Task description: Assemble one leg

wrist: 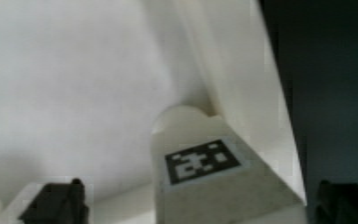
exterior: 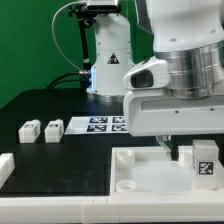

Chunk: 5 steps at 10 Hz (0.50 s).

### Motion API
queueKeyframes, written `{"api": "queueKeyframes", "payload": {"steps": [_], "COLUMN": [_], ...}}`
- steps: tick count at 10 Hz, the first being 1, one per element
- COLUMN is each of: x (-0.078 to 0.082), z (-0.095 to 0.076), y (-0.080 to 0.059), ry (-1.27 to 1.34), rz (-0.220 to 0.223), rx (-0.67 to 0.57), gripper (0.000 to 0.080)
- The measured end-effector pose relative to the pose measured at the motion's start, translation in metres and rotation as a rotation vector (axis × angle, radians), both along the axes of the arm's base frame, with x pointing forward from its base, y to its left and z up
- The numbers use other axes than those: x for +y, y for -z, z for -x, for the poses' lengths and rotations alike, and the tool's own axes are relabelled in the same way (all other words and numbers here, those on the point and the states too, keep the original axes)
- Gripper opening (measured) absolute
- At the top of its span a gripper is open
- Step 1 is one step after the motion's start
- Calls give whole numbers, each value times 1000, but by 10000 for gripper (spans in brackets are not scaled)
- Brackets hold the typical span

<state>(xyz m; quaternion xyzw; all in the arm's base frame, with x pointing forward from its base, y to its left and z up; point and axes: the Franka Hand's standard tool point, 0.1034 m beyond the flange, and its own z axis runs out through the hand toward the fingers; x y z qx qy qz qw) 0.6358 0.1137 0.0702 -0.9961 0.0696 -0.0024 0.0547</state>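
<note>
A leg (exterior: 203, 162), a small white block with a black-and-white tag, stands on the large white tray-like part (exterior: 140, 178) near its corner at the exterior view's right. In the wrist view the leg (wrist: 202, 160) lies between my two dark fingertips (wrist: 51, 203), with a clear gap on at least one side. My gripper (wrist: 197, 202) is open around the leg, low over the tray (wrist: 69, 90). In the exterior view the gripper (exterior: 188, 152) sits just beside the leg, mostly hidden by the arm's body.
Two more legs (exterior: 29, 130) (exterior: 52, 128) lie on the black table at the exterior view's left. The marker board (exterior: 100, 124) lies behind the tray. Another white piece (exterior: 5, 166) shows at the far left edge. The arm's base (exterior: 110, 60) stands at the back.
</note>
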Motion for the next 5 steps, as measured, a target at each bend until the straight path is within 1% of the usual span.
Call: {"api": "queueKeyframes", "payload": {"steps": [1,2,3,4,5], "x": [5,6,6,8,8], "z": [-3,-2,-2,-2,-1], "y": [0,1,0,0,1], "ry": [-151,-112,-85,4,77], "rz": [35,23,20,14,11], "rx": [-46,-38,-36,-27,-19], "gripper": [648,648,559,371,371]}}
